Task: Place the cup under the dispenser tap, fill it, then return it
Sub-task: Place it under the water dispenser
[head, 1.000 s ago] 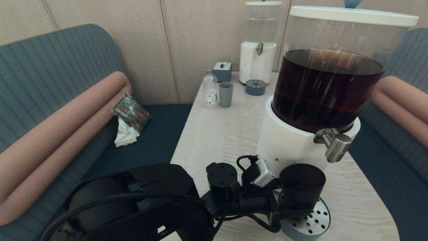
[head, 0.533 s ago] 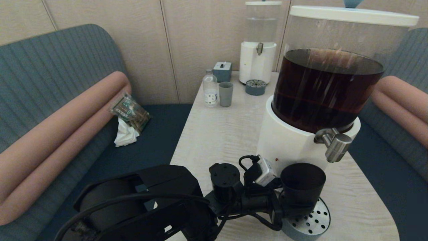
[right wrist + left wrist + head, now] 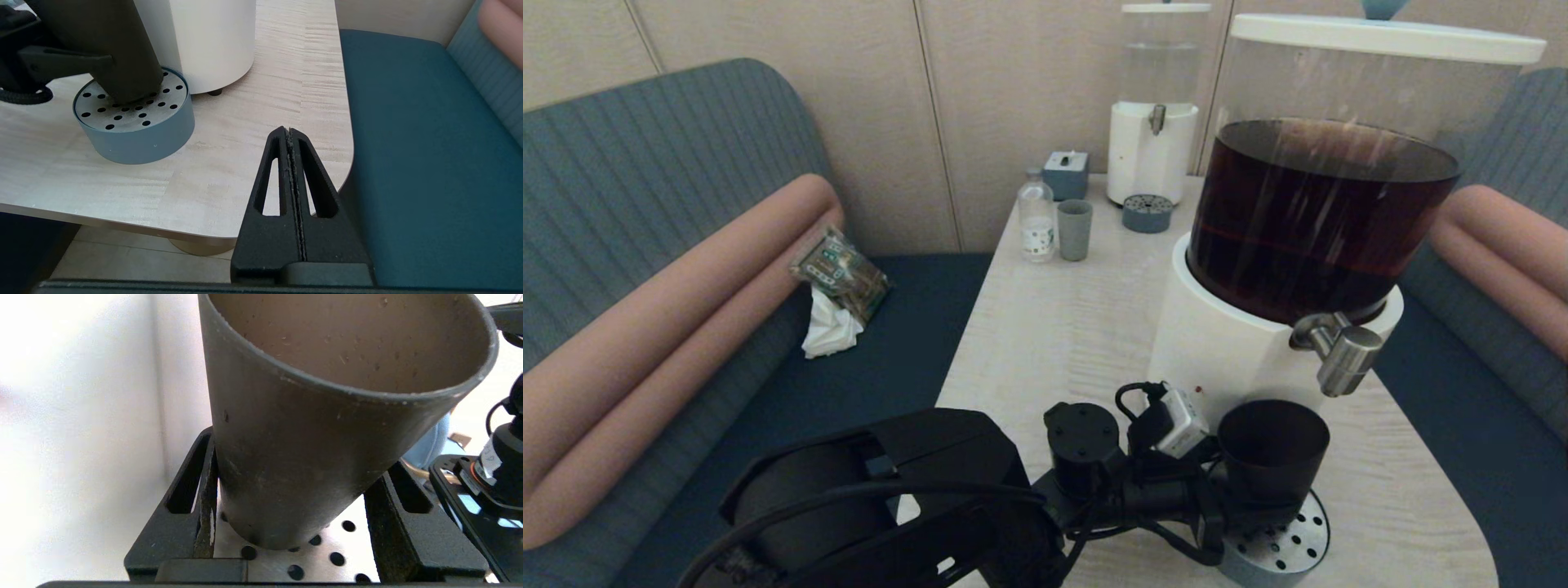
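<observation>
Presently: the cup [image 3: 1272, 453], a matte black tapered tumbler, scuffed and handleless, stands upright with its base on the perforated drip tray [image 3: 1286, 535], below and just left of the dispenser tap [image 3: 1342, 354]. Left arm reaches low across the counter [image 3: 1054, 327] from the left, forearm level. Left pincer [image 3: 1232, 496] grasps the cup's lower wall, one finger on each side. Right pincer [image 3: 291, 163] clenched, empty, parked off the counter's near right corner.

wall [image 3: 1013, 98]: beige panels with vertical seams | seating: blue-grey ribbed sofa [image 3: 645, 180] – pink bolster [image 3: 686, 286] along its back, same on the other side | bench [image 3: 1054, 327]: pale wood grain, rounded corners | light: dim
</observation>
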You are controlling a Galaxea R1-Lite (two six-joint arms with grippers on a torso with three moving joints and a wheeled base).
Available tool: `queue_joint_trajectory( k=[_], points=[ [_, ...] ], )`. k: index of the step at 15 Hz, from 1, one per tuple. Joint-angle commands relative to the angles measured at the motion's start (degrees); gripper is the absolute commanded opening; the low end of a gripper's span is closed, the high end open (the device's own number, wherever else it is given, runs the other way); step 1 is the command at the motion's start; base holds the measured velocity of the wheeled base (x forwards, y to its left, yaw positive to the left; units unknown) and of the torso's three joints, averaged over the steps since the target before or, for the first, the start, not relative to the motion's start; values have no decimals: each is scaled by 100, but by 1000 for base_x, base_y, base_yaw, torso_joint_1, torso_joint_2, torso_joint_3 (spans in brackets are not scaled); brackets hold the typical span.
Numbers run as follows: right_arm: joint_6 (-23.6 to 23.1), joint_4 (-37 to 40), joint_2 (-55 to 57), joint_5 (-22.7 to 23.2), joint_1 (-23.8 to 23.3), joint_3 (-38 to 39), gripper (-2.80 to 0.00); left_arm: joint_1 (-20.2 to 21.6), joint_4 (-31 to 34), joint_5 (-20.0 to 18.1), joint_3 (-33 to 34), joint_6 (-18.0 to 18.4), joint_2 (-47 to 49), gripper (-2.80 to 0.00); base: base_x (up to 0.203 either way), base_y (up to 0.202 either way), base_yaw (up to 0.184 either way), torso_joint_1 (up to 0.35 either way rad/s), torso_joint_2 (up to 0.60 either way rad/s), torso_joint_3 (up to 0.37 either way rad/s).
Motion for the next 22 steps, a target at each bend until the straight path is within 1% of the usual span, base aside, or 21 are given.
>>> queue_joint_trajectory(
  k=[1,9,10,22],
  points=[
    [-5,-3,-2,2,1,18,-280,-19,-48,-19,20,4,9,-280,0,0,0,0,0,0],
    [-5,-3,-2,2,1,18,-280,-16,-48,-19,176,12,0,-280,0,0,0,0,0,0],
    [-5,-3,-2,2,1,18,-280,-19,-48,-19,222,13,-9,0,0,0,0,0,0,0],
    [-5,-3,-2,-6,1,18,-280,-45,-48,-19,276,4,-35,0,0,0,0,0,0,0]
  ],
)
